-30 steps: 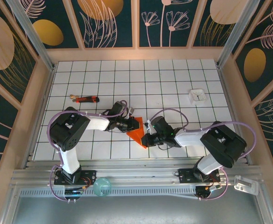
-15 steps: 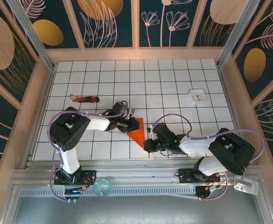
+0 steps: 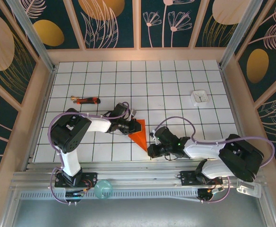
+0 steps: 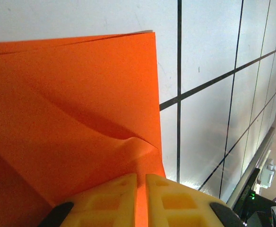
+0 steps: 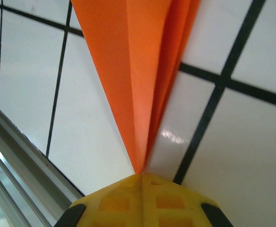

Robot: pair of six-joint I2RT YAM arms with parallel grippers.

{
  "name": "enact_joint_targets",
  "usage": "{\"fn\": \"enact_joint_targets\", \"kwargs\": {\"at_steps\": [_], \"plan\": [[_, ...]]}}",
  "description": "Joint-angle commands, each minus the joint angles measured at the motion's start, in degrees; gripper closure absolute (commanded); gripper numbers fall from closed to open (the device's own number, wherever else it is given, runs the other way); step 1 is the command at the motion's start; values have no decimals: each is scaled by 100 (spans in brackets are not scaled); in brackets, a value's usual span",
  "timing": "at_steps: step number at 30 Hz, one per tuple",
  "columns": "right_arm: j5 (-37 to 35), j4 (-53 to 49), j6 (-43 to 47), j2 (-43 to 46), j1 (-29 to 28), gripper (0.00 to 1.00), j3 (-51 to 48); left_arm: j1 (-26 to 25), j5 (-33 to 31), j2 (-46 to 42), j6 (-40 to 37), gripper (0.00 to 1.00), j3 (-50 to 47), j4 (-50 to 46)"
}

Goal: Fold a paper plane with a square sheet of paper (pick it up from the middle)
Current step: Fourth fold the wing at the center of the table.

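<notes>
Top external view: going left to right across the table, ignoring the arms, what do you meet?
tool → paper → white square

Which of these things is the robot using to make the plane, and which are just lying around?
For the job:
- paper plane, partly folded
- left gripper, slightly open over its wide end
- right gripper, shut at its tip

Just lying about:
- red-and-black tool
- white square thing
- teal thing by the left arm's base
</notes>
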State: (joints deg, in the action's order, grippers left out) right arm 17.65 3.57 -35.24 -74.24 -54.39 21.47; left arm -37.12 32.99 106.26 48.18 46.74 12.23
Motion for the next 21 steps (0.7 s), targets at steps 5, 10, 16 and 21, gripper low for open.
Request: {"fn": "enact_joint_targets", "kwargs": {"at_steps": [5, 10, 16, 21], "plan": [[498, -931, 391, 565, 482, 100, 302, 43, -621, 422, -185, 84, -163, -731], [708, -500, 316, 391, 596, 100, 565, 54, -613, 438, -179, 84, -148, -722], [747, -32, 280, -293, 596, 100, 854, 46, -611, 422, -172, 85, -143, -724], [795, 182, 307, -737, 594, 100, 894, 43, -610, 404, -185, 84, -165, -740]]}}
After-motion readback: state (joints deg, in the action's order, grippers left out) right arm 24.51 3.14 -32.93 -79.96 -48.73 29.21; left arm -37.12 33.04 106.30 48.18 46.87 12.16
